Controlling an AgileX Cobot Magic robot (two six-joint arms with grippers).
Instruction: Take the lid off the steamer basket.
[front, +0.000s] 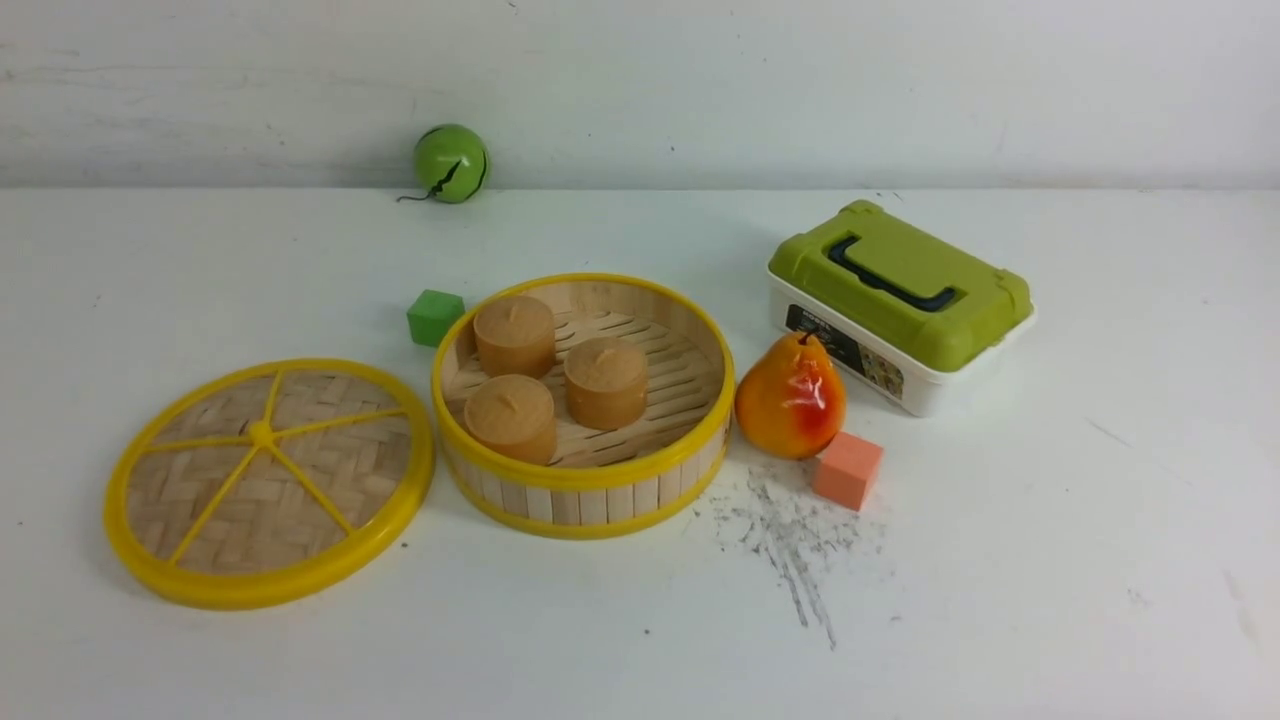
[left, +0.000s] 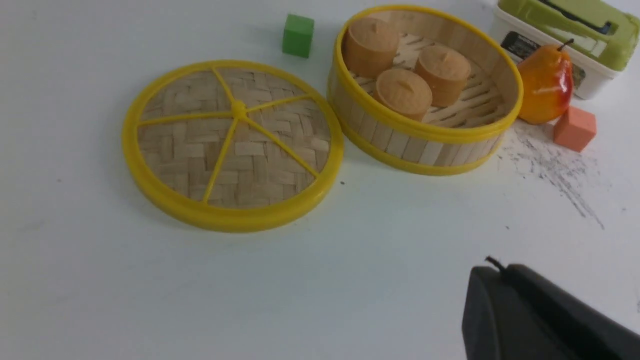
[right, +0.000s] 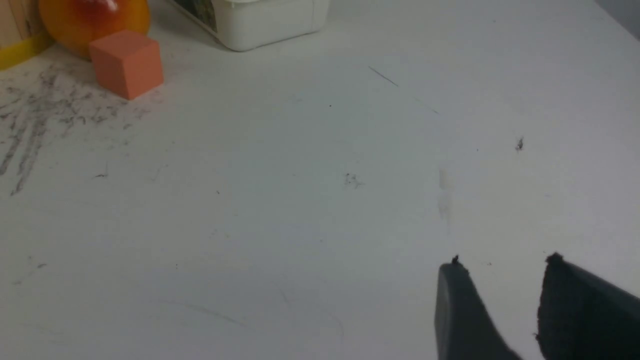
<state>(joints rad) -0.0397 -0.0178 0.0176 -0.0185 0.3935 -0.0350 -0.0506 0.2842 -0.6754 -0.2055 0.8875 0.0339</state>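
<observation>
Left of the basket (front: 590, 500) in the front view, see the lid (front: 290, 500) flat, already off (likely needing no further reach). In the left wrist view, find the left gripper (left: 501, 266), likely the nearer, closed, apart from the lid. In the right wrist view, note the right gripper (right: 503, 259) parted, empty.

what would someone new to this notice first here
Probably the round steamer basket near the middle, its bright yellow rims circling three small brown buns. Next, likely its big woven lid with yellow spokes, lying flat on the table just left of it. The shiny orange-red pear on the basket's right also stands out, in front of the green-topped box.
</observation>
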